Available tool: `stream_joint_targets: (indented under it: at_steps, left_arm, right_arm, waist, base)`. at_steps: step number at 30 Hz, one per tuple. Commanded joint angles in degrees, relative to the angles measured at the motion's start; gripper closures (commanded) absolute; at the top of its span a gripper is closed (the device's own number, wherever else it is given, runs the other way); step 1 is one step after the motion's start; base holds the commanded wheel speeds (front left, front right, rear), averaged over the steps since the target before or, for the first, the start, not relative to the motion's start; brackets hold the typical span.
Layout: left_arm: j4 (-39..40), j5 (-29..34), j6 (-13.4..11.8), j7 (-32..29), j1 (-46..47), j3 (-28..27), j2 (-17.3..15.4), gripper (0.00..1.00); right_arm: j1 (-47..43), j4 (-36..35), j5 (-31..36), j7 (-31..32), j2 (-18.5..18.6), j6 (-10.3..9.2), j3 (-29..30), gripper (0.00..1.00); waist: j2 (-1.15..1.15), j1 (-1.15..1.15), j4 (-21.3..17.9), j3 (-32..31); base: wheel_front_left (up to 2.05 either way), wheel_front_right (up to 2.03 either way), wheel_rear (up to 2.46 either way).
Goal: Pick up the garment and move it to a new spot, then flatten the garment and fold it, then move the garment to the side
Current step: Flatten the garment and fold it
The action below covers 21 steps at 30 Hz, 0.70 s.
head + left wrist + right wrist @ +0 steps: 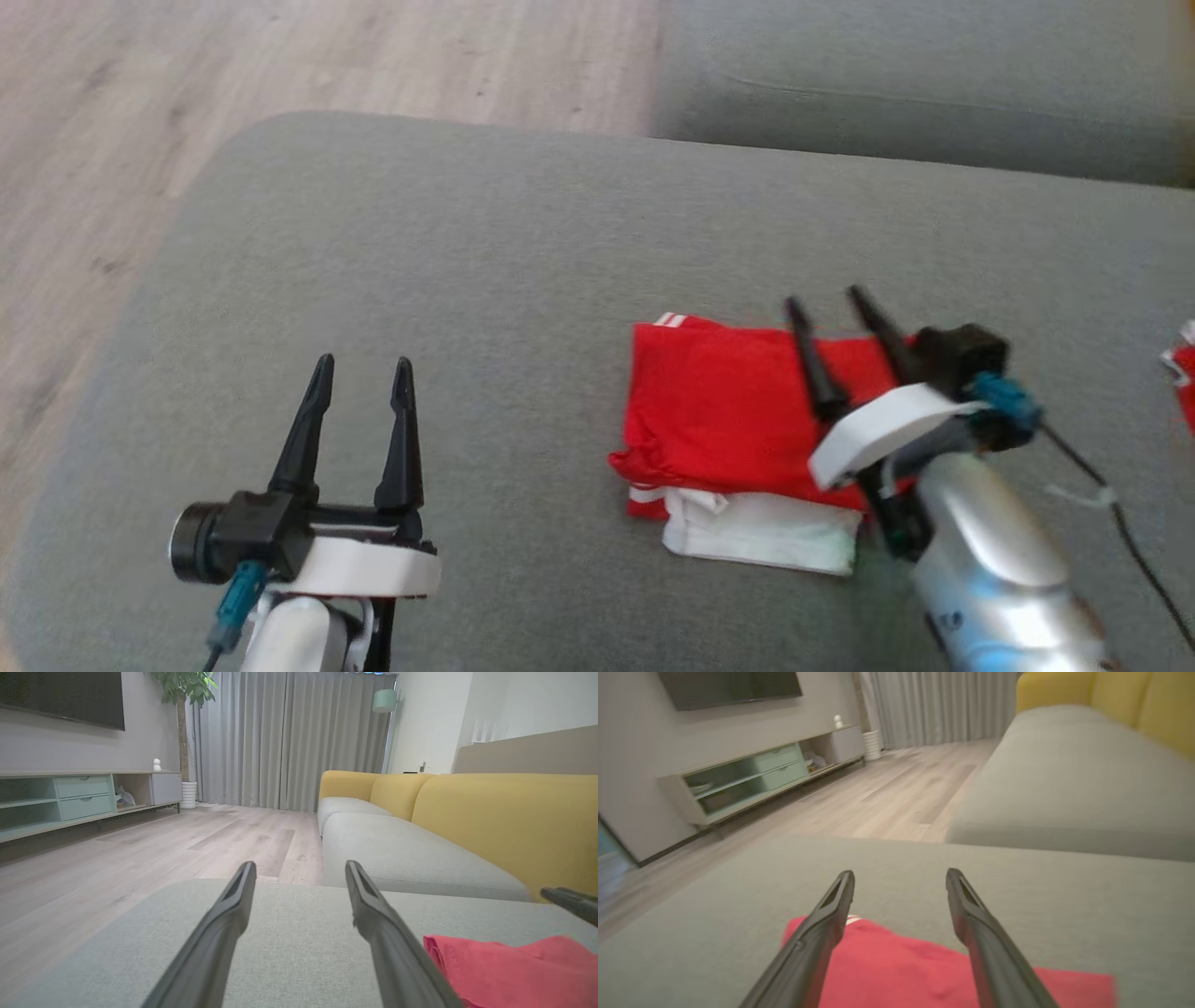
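You have the folded red garment (738,420) lying on the grey cushion (467,233), right of its middle, with a white layer showing along its near edge. Your right gripper (823,299) is over the garment, fingers spread with nothing between them. Your left gripper (364,369) also stands open, well apart over bare cushion.
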<state>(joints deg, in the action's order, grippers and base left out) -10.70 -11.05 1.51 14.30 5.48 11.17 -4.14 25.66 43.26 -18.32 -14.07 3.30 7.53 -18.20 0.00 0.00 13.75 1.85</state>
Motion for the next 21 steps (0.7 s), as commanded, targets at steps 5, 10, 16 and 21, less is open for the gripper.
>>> stream_joint_targets:
  at_steps: [5,10,16,21]
  left_arm:
    - [0.8,-0.2,-0.5,0.7,2.4,-2.1,-0.1,0.00]
    - [0.0,-0.3,-1.0,0.7,2.1,-3.5,0.0,0.00]
    - [0.9,-0.1,-0.6,0.7,-0.2,-5.5,0.5,0.00]
    - [0.0,-0.7,-0.8,0.7,-1.5,-6.5,0.9,0.00]
  right_arm:
    - [-1.5,-8.7,9.7,-0.9,-0.1,-0.04,9.0,0.00]
    - [-7.3,-17.1,16.0,-0.9,-0.1,-0.04,14.7,0.00]
    - [-15.1,-24.4,18.0,-0.9,-0.4,-0.04,17.5,0.00]
    - [-18.9,-27.4,14.7,-0.9,-0.4,-0.04,18.5,0.00]
  waist:
    - [0.00,0.00,-5.4,0.1]
    - [0.00,0.00,-9.2,0.0]
    - [0.00,0.00,-13.6,-0.7]
    - [0.00,0.00,-15.1,-0.9]
  base:
    - [0.00,0.00,0.00]
    - [0.00,0.00,0.00]
    - [0.00,0.00,0.00]
    - [0.00,0.00,0.00]
